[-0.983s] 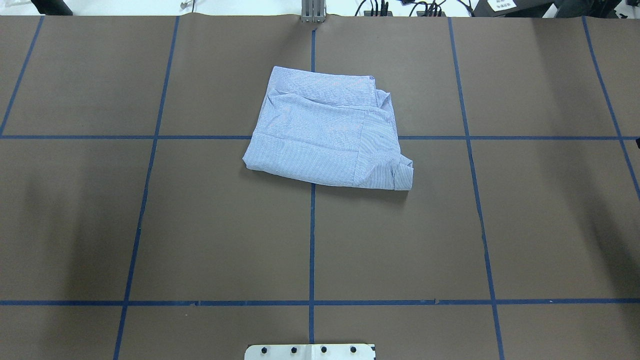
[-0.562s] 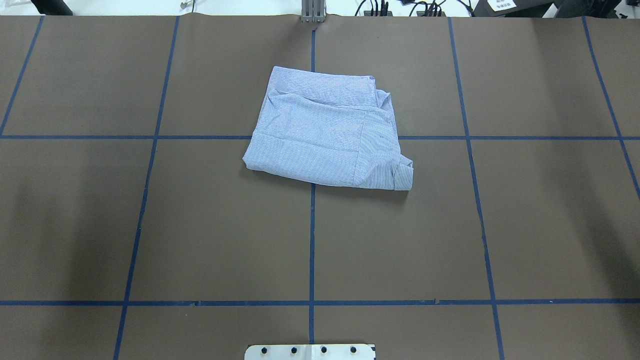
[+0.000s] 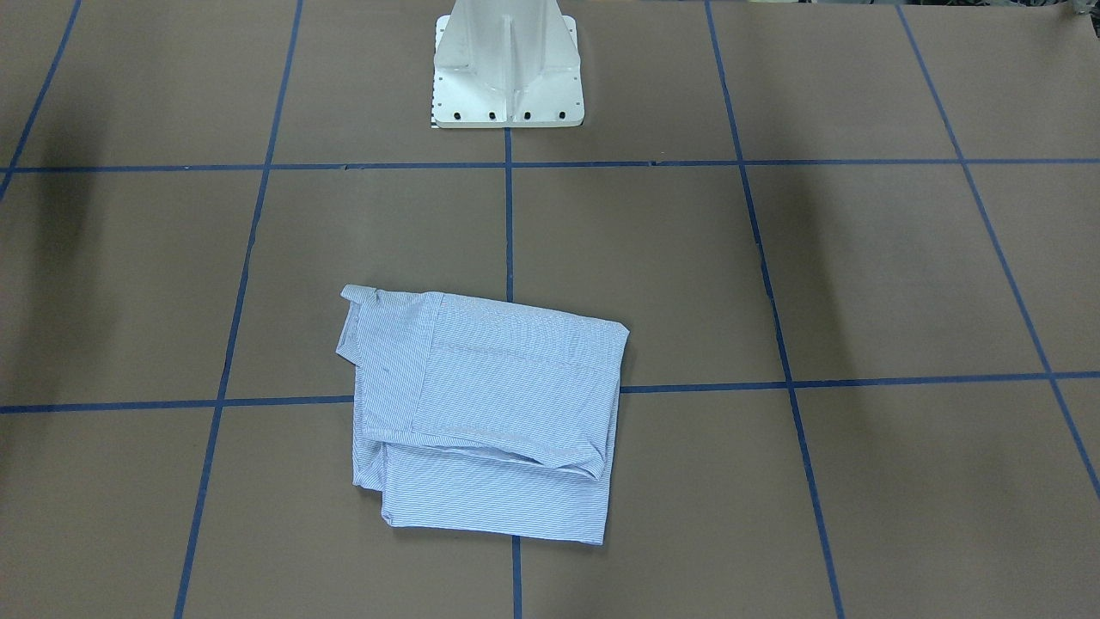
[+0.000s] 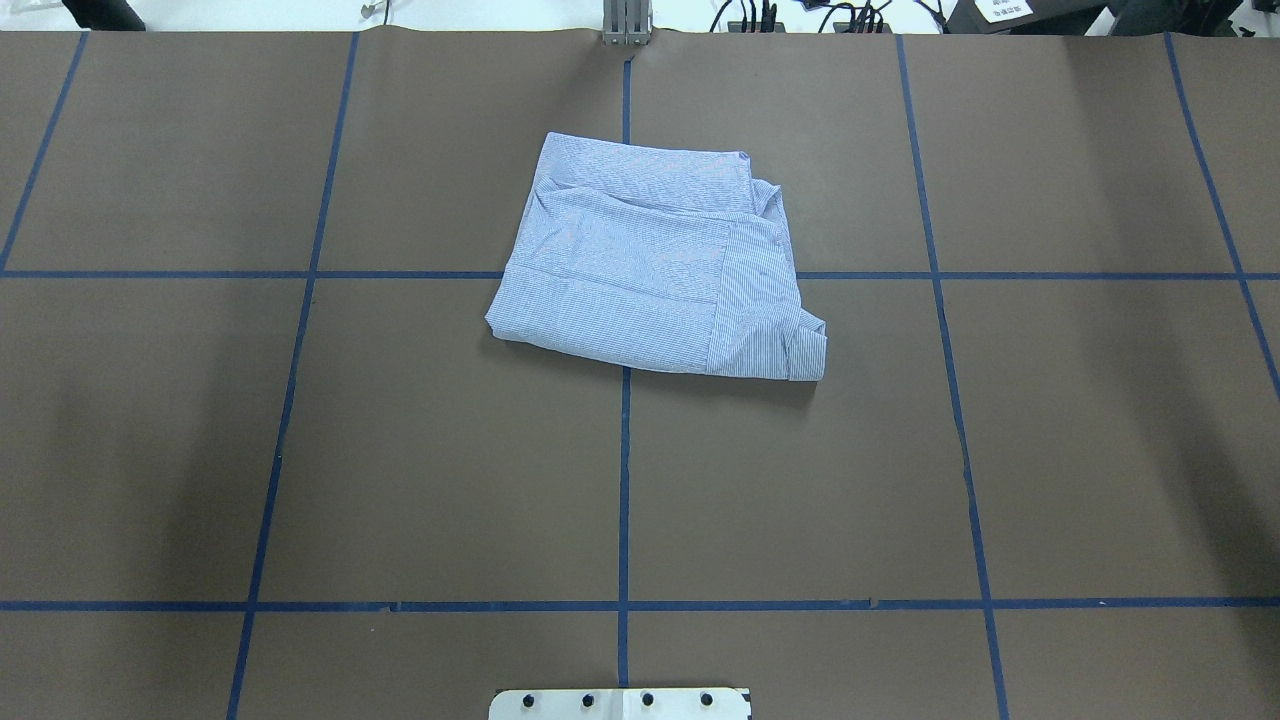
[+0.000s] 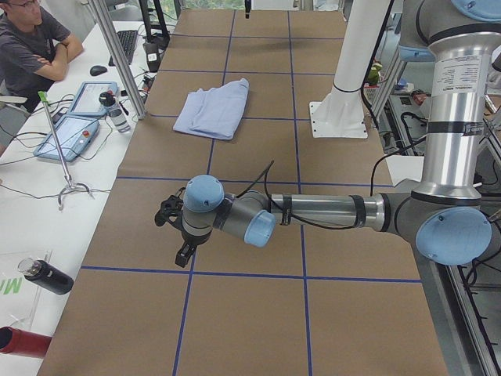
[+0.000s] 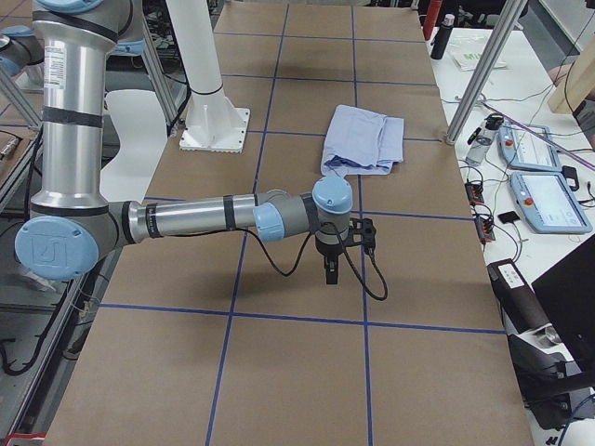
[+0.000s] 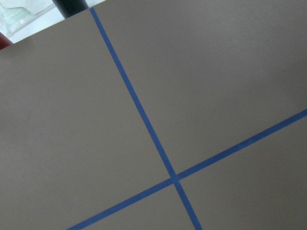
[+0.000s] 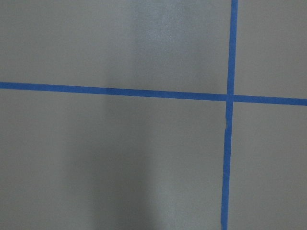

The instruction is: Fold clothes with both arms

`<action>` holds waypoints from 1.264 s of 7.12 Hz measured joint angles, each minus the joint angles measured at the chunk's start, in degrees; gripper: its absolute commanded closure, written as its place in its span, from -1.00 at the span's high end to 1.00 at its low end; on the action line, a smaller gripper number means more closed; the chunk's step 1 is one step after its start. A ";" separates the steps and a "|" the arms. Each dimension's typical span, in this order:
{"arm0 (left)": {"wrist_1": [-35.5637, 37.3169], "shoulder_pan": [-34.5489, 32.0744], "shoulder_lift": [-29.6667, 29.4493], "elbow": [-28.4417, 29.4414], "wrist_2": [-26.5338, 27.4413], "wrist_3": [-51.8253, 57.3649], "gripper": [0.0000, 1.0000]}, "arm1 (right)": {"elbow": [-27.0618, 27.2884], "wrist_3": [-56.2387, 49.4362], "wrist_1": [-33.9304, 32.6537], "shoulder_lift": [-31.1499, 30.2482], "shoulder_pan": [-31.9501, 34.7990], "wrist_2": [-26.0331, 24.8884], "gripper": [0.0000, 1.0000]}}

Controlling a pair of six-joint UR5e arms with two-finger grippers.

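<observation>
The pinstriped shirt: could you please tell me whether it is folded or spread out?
Folded. The pinstriped shirt lies as a compact, roughly square bundle with stacked layers and no sleeve spread out.

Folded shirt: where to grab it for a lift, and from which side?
Likely the shirt by its near edge, at both corners: near-left corner and near-right corner, coming in low from the robot's side. That edge is nearly straight and looks tidily stacked; the far end shows offset, looser layers.

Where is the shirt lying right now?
In the overhead view the folded shirt lies far centre on the table, over a crossing of blue tape lines.
</observation>
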 measured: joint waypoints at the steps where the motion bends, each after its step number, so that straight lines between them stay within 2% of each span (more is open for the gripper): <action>1: 1.19 -0.02 0.30 -0.36 0.12 0.12 0.98 | 0.10 0.00 0.02 -0.03 0.03 0.10 1.00; 5: 1.64 -0.23 1.11 -1.54 0.36 0.02 0.98 | 0.48 0.02 0.33 -0.26 -0.21 0.43 1.00; 9: 1.37 -0.34 1.65 -3.49 1.95 0.13 0.98 | -0.23 -0.54 -0.32 -0.16 -1.36 3.98 1.00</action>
